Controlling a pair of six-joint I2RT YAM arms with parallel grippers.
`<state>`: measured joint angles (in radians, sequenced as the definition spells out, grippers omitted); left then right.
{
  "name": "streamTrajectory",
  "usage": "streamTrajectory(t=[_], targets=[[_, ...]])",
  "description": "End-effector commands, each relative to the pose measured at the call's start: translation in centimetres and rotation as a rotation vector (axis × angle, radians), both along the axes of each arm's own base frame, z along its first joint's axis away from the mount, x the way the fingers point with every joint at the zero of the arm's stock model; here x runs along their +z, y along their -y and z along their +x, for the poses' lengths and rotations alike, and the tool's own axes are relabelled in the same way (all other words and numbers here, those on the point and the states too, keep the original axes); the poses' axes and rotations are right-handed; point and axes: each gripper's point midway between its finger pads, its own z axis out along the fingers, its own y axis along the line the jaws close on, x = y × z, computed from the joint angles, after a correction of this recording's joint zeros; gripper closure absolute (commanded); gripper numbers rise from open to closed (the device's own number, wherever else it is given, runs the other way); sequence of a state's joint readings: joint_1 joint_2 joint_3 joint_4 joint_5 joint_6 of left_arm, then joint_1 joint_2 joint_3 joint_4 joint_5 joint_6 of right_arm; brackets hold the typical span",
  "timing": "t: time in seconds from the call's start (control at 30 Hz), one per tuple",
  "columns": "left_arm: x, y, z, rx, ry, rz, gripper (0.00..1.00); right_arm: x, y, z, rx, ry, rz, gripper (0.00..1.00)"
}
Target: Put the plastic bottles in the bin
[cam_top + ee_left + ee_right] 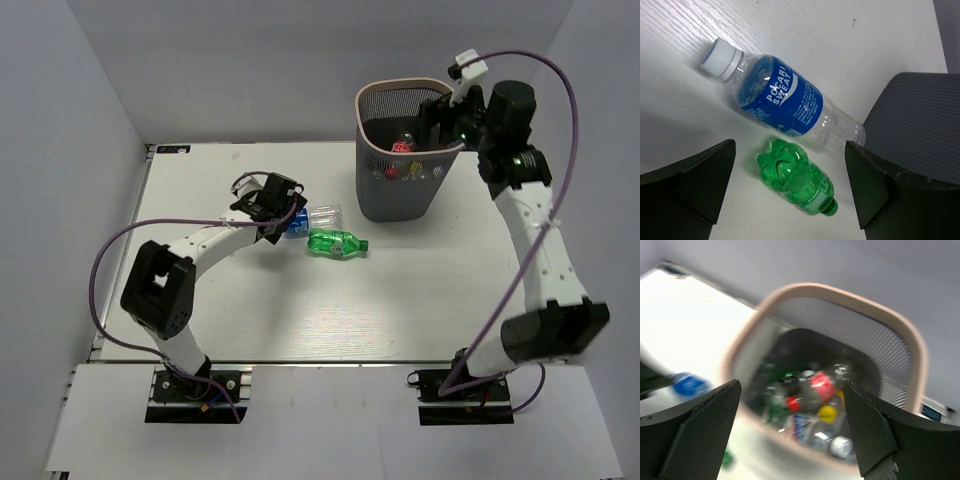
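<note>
Currently, two plastic bottles are seen lying on their sides on the white table [250, 320], outside the bin. One is a clear bottle with a blue label [780, 97] and a white cap, and the other is a small green bottle [797, 182] just beside it. Whether the two touch each other cannot be told. The left gripper [790, 146] is held over them with its black fingers [705, 180] spread wide. Nothing is gripped between them, and both bottles are seen in the gap in the left wrist view. From above, the cap end of the blue-labelled bottle is hidden under this gripper, while the green bottle lies free a little nearer to the middle of the table. The tall dark grey wire-mesh bin with a pale beige-pink rim [400, 195] stands at the far right part of the table, apart from the two bottles. The right gripper [792, 385] is placed above the opening of the bin, and its fingers are also wide apart with nothing held. Several bottles [821, 386] are seen at the bottom of the bin, with red, yellow and white caps or labels, but the right wrist view is blurred and they cannot be counted surely.
</note>
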<state>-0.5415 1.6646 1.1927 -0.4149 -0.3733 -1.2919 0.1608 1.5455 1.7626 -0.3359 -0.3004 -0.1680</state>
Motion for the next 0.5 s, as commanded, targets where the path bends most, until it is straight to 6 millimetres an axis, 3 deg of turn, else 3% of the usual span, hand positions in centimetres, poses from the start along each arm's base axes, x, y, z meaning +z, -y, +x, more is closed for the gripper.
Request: streamTrajectory(t=[0.0, 0.03, 0.07, 0.1, 0.17, 0.2, 0.27, 0.3, 0.37, 0.4, 0.47], targets=[[-0.5, 0.4, 1.2, 0.046, -0.023, -0.033, 0.00, 3.8, -2.6, -6.1, 0.207, 0.105, 0.089, 0.12], [-0.6, 0.7, 1.7, 0.053, -0.020, -0.043, 0.00, 4.3, -2.8, -7.8, 0.241, 0.116, 0.098, 0.12], [-1.0, 1.0, 1.8, 0.054, -0.024, -0.055, 0.00, 1.2, -3.1, -8.3, 0.262, 0.046, 0.096, 0.12], [-1.1, 1.3, 2.4, 0.053, -0.007, -0.066, 0.00, 1.3, -3.0, -9.5, 0.268, 0.057, 0.093, 0.12], [-1.8, 1.4, 3.4, 0.080, -0.012, -0.082, 0.00, -1.0, -2.8, -11.3, 0.277, 0.025, 0.088, 0.12], [-1.1, 1.9, 4.2, 0.088, 0.003, -0.100, 0.00, -1.8, -2.6, -11.7, 0.270, 0.004, 0.087, 0.12], [-2.7, 2.2, 4.6, 0.098, -0.038, -0.082, 0.00, -2.7, -2.2, -13.3, 0.271, -0.003, 0.073, 0.12], [-2.6, 2.4, 5.0, 0.098, -0.038, -0.081, 0.00, -4.9, -2.1, -13.6, 0.266, -0.045, 0.067, 0.12], [-3.3, 2.2, 5.5, 0.127, -0.049, -0.094, 0.00, -4.4, -1.9, -14.9, 0.264, -0.015, 0.065, 0.12], [-4.1, 2.4, 5.7, 0.129, -0.059, -0.102, 0.00, -5.9, -1.9, -15.2, 0.259, -0.055, 0.076, 0.12], [-4.8, 2.1, 6.2, 0.160, -0.070, -0.114, 0.02, -5.8, -1.7, -16.1, 0.261, -0.049, 0.088, 0.12]])
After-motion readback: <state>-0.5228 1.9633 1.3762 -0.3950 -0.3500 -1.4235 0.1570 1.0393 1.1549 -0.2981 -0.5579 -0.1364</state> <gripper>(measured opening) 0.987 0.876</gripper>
